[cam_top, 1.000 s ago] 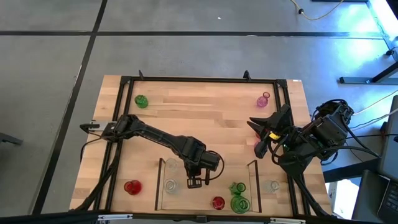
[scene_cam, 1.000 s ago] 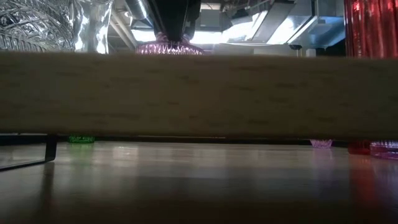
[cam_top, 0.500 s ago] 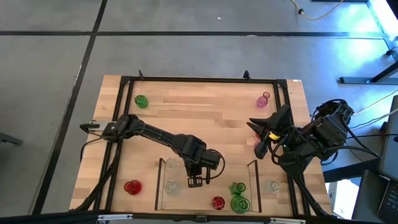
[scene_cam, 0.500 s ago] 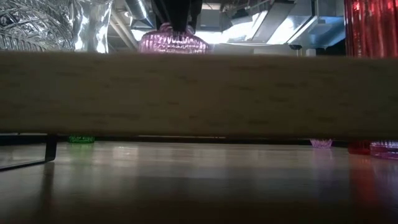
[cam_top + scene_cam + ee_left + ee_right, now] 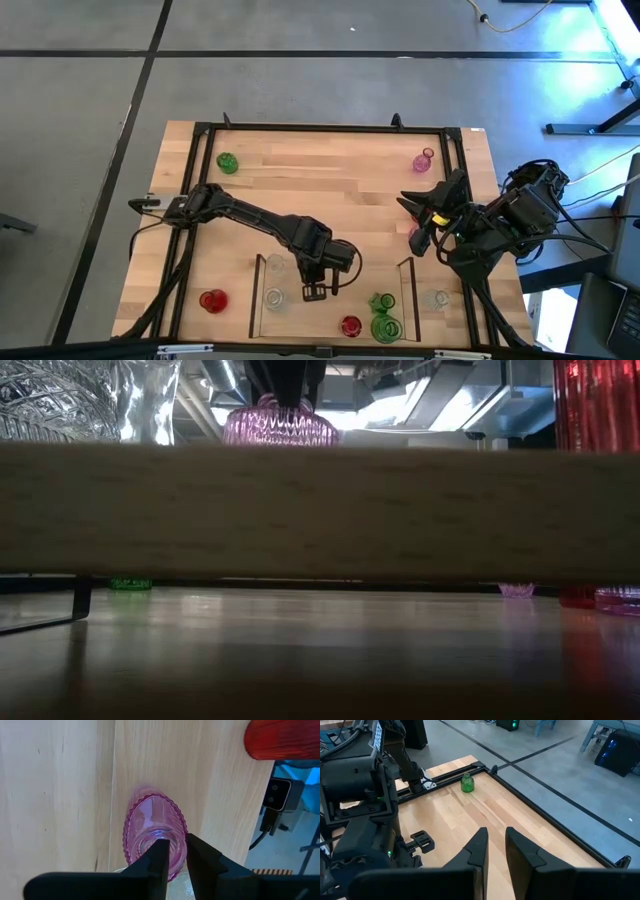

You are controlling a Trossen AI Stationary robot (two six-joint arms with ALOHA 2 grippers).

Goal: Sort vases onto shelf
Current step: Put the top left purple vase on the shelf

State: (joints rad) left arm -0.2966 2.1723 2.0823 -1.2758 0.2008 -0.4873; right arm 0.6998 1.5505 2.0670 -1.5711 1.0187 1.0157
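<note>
Pink ribbed vase (image 5: 152,837) sits at the left gripper (image 5: 172,851) fingers; the jaws straddle one side of its rim, one finger inside the mouth, but I can't tell whether they pinch it or have let go. It stands on the shelf (image 5: 256,290) floor in a middle column, the left gripper (image 5: 315,291) directly above. Neighbours: clear vases (image 5: 275,297) one column over, a red vase (image 5: 350,326) and green ones (image 5: 383,322) toward the other end. My read: placement step, release phase. To do it well, spread the fingers slightly, then lift straight up so neither pad drags the rim and tips it. Right gripper (image 5: 494,851) waits over the bench's right side, fingers narrowly apart, holding nothing.
</note>
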